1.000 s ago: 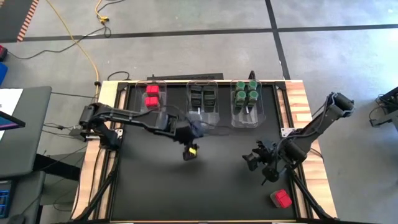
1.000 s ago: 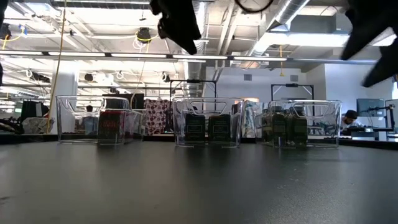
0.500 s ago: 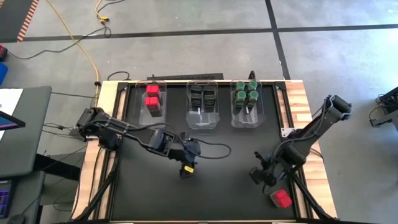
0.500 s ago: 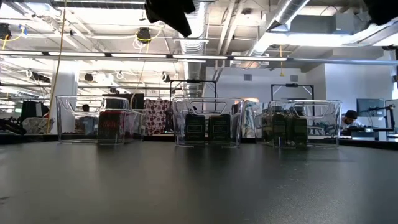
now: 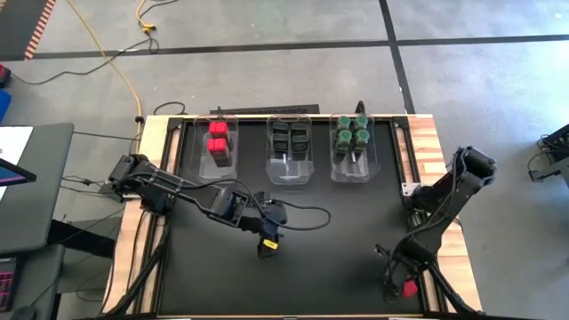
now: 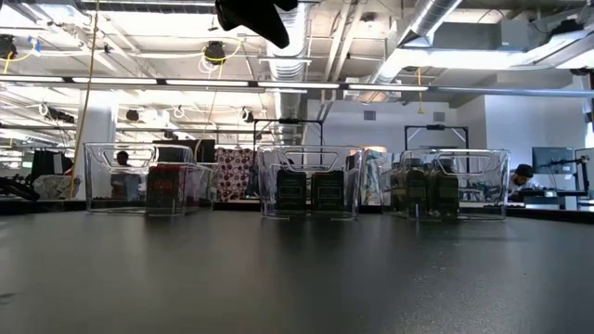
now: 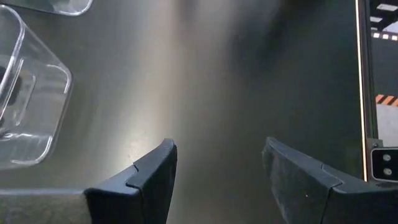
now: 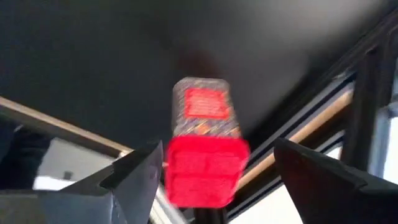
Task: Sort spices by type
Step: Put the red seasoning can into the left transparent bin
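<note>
A red-topped spice (image 8: 200, 148) stands upright at the table's (image 5: 320, 258) front right corner, just beside the edge rail. The right gripper (image 5: 398, 277) is low over it, its fingers (image 8: 134, 180) spread wide on either side of the red cap, not closed on it.

Along the back edge stand three clear bins: the left bin (image 5: 217, 142) holds two red-topped spices (image 5: 218, 140), the middle bin (image 5: 292, 147) dark rectangular spices (image 5: 291, 142), the right bin (image 5: 354, 145) green-lidded jars (image 5: 351, 133).

The left gripper (image 5: 267, 242) hangs above the table's middle, left of centre, fingers (image 7: 152, 180) partly apart with only bare table between them, holding nothing.
</note>
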`<state>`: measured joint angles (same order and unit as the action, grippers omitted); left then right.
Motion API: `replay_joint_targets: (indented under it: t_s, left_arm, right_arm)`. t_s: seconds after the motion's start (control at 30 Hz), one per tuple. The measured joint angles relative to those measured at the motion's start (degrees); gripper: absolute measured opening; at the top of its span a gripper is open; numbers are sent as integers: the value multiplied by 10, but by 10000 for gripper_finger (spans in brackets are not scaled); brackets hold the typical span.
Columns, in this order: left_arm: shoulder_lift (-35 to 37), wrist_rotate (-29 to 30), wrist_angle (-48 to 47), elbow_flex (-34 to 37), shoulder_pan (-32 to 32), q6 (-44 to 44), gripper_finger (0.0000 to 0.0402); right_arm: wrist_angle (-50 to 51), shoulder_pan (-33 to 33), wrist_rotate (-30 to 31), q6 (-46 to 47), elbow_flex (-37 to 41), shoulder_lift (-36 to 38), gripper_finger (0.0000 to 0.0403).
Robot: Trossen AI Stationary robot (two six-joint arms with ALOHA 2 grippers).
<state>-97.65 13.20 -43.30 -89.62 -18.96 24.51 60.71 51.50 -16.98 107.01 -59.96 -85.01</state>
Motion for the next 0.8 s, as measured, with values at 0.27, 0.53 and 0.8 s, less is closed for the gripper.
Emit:
replay_joint_targets:
  t_s: [0.27,0.53,0.8]
  left_arm:
    - [0,11,8,0,3,-6,229]
    - [0,12,8,0,4,-11,229]
    - [0,12,7,0,4,-11,229]
  right_arm:
    - [-64,43,-13,72,0,6,338]
    - [-91,84,-32,152,0,0,338]
    - [-123,96,-26,162,0,-36,338]
